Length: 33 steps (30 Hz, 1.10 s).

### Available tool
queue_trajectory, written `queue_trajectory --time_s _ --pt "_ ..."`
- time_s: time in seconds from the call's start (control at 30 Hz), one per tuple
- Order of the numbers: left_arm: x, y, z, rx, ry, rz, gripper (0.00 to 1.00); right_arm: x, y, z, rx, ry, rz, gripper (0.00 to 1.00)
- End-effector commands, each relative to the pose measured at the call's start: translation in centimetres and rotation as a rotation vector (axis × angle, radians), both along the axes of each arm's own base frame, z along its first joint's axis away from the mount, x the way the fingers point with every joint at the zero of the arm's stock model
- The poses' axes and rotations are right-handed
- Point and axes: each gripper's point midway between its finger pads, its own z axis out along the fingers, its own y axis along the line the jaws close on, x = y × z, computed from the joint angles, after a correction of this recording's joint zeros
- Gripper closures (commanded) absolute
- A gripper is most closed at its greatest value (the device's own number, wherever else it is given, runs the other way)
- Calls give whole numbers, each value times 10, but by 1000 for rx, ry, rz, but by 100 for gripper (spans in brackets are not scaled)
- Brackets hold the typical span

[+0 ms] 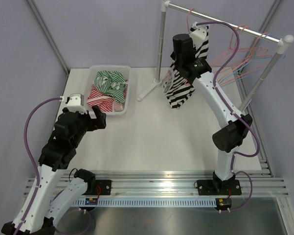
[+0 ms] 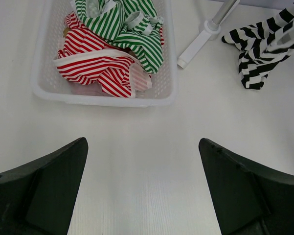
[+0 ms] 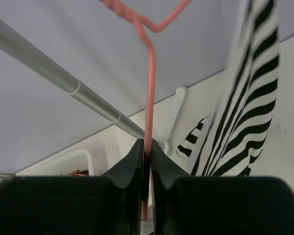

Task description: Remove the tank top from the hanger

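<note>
A black-and-white striped tank top hangs on a pink wire hanger from the rail at the back right. It also shows in the right wrist view and the left wrist view. My right gripper is shut on the hanger's wire just below the twisted neck, up beside the rail. My left gripper is open and empty, well above the table just in front of the white basket.
The white basket at the back left holds red-striped and green-striped tops. The rack's upright pole and foot stand behind the table's middle. Several empty pink and blue hangers hang further right on the rail.
</note>
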Motion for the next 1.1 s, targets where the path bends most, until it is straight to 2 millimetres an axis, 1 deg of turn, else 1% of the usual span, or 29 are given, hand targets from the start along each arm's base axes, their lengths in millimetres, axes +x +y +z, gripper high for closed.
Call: queue_trajectory --time_s 0.0,0.03,0.07,0.1,0.13,0.17,0.23,0.27,0.33,0.37,0.43,0.47,0.5,0.53,0.6,0.63,0.67,0.73,0.77,0.8,0.87,0.9,0.93,0.97,1.0,1.03,1.07 --pt "7 -6 11 -5 -54 -28 1 -18 -17 57 85 -156 -65 89" --pt "6 -6 12 -7 -56 -27 1 -20 -15 58 104 -159 -53 94" --pt "6 -7 12 -8 -56 -32 1 -22 -15 61 117 -167 -45 95" --pt "6 -7 12 -8 -58 -34 1 -27 -15 68 136 -184 -35 99" --pt "6 -8 11 -9 -53 -38 1 -29 -13 73 151 -191 -20 100" --pt "6 -8 11 -10 -52 -40 1 -36 -14 83 164 -206 -7 100" --pt "6 -9 11 -12 -52 -41 1 -43 -14 96 187 -229 18 100" --pt "6 -9 11 -14 -53 -41 1 -52 -17 109 202 -251 26 100" --pt "6 -9 12 -17 -54 -39 1 -60 -16 122 222 -273 60 100" --pt "6 -9 12 -16 -53 -39 1 -69 -18 132 234 -291 75 100" --pt "5 -10 13 -24 -57 -46 1 -78 -15 141 249 -302 119 100" --pt "5 -12 14 -28 -58 -53 1 -87 -16 149 258 -311 139 100" --pt "5 -13 17 -37 -68 -61 1 -93 -10 153 268 -310 188 100" --pt "4 -17 23 -56 -79 -76 1 -103 -11 157 268 -306 213 100" --pt "4 -20 31 -77 -88 -87 1 -114 -1 156 258 -284 297 100" --pt "3 -24 44 -102 -109 -102 1 -126 -2 159 256 -281 327 100" --pt "3 -26 50 -112 -119 -110 1 -131 1 152 247 -257 352 100" --pt "5 -31 61 -140 -126 -126 1 -143 4 146 236 -235 408 100" --pt "5 -33 77 -156 -148 -130 1 -153 2 141 231 -228 426 100" --pt "10 -36 82 -165 -146 -136 1 -160 5 137 229 -218 463 100" --pt "13 -45 95 -194 -155 -164 1 -178 2 130 227 -211 494 100" --pt "13 -47 116 -215 -198 -171 1 -185 3 128 230 -206 521 100" --pt "18 -57 119 -230 -185 -206 1 -200 0 135 237 -231 547 100" --pt "19 -61 127 -240 -196 -220 1 -204 3 122 232 -200 572 100" --pt "20 -66 145 -256 -235 -238 1 -215 9 121 229 -193 640 100" --pt "25 -73 150 -261 -234 -254 1 -225 15 119 225 -184 699 100" --pt "25 -82 156 -265 -239 -284 1 -239 18 115 220 -165 752 100"
